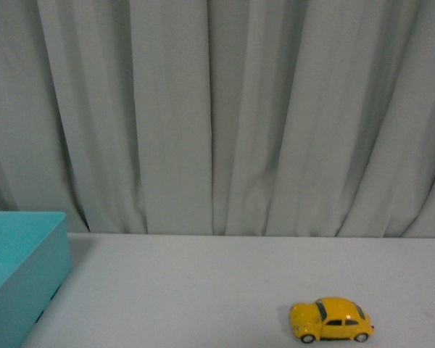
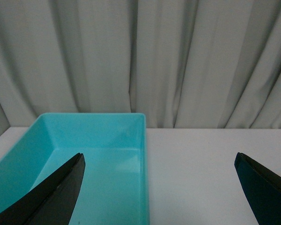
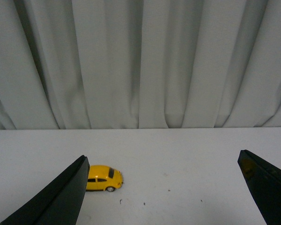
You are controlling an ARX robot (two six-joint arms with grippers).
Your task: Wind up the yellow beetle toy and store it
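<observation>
The yellow beetle toy [image 1: 332,320] is not yet held, the left gripper [image 2: 158,155] and right gripper [image 3: 161,156] are spread wide, so it probably must be reached and pinched first.

- A white table [image 1: 203,290] gives open, flat surface across the bottom of the front view.
- A turquoise box [image 1: 29,279] stands at the table's left edge. Its upright walls block a low sideways path, and its open top faces up.
- A pale pleated curtain [image 1: 217,109] hangs along the far edge of the table and closes off the back.
- The yellow beetle toy [image 1: 331,320] stands alone near the front right, well apart from the box, with bare table around it.
- The left gripper [image 2: 158,159] is spread wide above the box's near wall.
- The right gripper [image 3: 162,157] is spread wide; one finger partly hides the toy.
</observation>
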